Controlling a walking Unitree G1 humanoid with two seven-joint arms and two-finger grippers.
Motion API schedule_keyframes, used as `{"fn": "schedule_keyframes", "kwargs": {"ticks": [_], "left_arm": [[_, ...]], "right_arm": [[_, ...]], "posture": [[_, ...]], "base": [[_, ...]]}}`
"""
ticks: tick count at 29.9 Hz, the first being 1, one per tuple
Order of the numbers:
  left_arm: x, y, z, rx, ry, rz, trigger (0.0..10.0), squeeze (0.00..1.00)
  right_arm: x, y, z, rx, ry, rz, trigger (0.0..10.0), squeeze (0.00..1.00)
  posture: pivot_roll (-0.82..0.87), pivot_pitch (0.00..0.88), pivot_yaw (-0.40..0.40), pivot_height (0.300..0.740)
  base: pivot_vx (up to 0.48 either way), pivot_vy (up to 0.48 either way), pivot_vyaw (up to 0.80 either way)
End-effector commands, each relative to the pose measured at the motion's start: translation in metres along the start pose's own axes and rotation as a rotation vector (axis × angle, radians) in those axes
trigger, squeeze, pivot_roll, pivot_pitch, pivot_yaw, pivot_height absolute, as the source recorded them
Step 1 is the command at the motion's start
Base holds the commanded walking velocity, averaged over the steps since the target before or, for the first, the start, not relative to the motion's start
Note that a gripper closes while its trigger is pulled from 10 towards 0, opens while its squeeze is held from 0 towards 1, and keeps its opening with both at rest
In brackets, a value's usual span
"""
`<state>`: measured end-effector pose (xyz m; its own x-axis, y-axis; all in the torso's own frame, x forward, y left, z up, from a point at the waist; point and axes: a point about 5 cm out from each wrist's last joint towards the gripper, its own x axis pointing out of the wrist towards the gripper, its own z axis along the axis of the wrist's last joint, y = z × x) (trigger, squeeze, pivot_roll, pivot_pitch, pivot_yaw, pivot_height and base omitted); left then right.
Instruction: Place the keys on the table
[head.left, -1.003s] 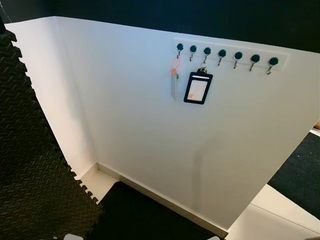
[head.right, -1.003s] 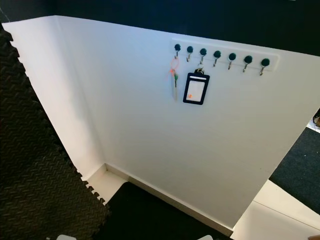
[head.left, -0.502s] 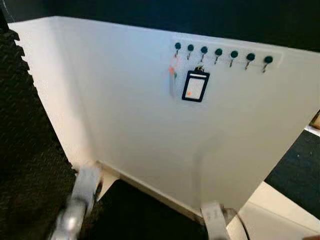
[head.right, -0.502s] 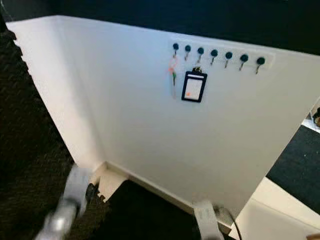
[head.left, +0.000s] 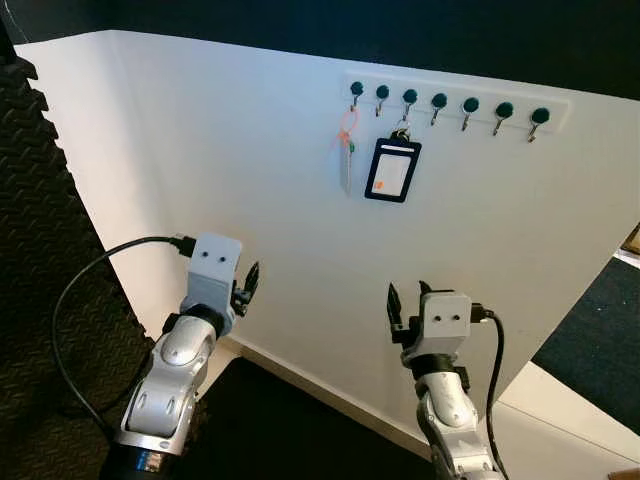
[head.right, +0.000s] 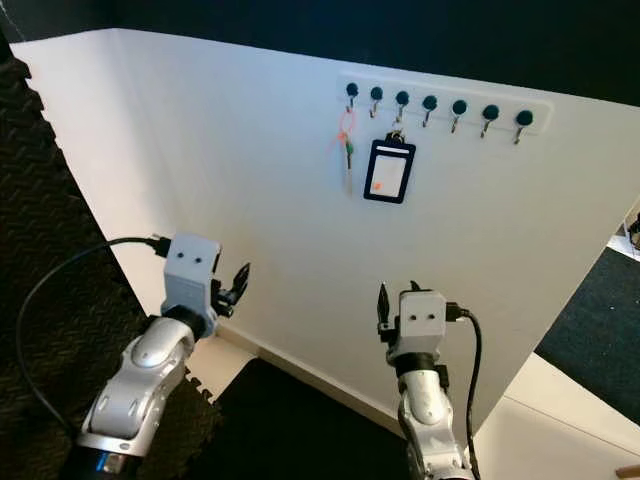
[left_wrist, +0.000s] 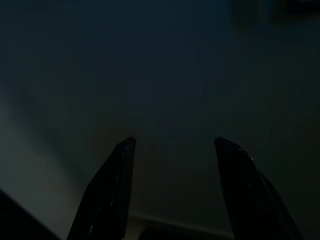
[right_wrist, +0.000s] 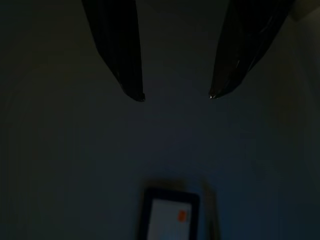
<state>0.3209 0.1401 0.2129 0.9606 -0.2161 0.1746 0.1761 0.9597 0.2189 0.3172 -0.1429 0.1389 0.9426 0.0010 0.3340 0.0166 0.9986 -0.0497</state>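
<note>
Keys (head.left: 347, 160) hung from the leftmost peg of a white hook rail (head.left: 455, 100) mounted high on a white wall panel (head.left: 250, 180), on an orange ring with a pale tag dangling below it. Just beside them, toward 3 o'clock, a black badge holder (head.left: 393, 171) with a small orange mark hung from the third peg; the two were close but whether they touched could not be told. The left gripper (head.left: 247, 283) was raised in front of the panel, well below the keys toward 7 o'clock, its two black fingers spread apart with nothing between them, as the dark left wrist view confirmed. The right gripper (head.left: 406, 296) was also raised, below the badge holder toward 6 o'clock, its fingers (right_wrist: 122, 55) likewise parted and empty; the right wrist view looked past them to the badge holder on the wall. Black interlocking foam mat (head.left: 50, 260) stood at 9 o'clock, and dark floor matting (head.left: 280, 430) lay at the foot of the panel.
</note>
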Motion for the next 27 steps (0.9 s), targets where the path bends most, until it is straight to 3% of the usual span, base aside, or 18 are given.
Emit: {"fn": "schedule_keyframes", "kwargs": {"ticks": [1, 9, 14, 27], "left_arm": [[-0.006, -0.006, -0.007, 0.004, 0.038, -0.019, 10.0, 0.0], [-0.005, -0.005, -0.004, -0.035, 0.033, 0.011, 10.0, 0.0], [-0.007, -0.004, -0.002, -0.012, 0.03, 0.005, 10.0, 0.0], [-0.005, -0.004, 0.004, -0.002, 0.017, 0.01, 10.0, 0.0]], "right_arm": [[-0.008, 0.001, -0.004, -0.007, 0.04, 0.004, 10.0, 0.0], [-0.007, 0.002, -0.002, 0.008, 0.051, 0.02, 10.0, 0.0], [-0.007, 0.003, 0.0, 0.004, 0.06, 0.037, 10.0, 0.0], [-0.01, 0.008, 0.001, -0.006, 0.071, 0.08, 10.0, 0.0]], "posture": [[0.1, 0.122, 0.016, 0.74], [0.09, 0.116, 0.008, 0.74], [0.1, 0.113, 0.008, 0.74], [0.09, 0.115, 0.007, 0.74]], "base": [[0.0, 0.0, 0.0], [0.0, 0.0, 0.0], [0.0, 0.0, 0.0], [0.447, 0.0, 0.0]]}}
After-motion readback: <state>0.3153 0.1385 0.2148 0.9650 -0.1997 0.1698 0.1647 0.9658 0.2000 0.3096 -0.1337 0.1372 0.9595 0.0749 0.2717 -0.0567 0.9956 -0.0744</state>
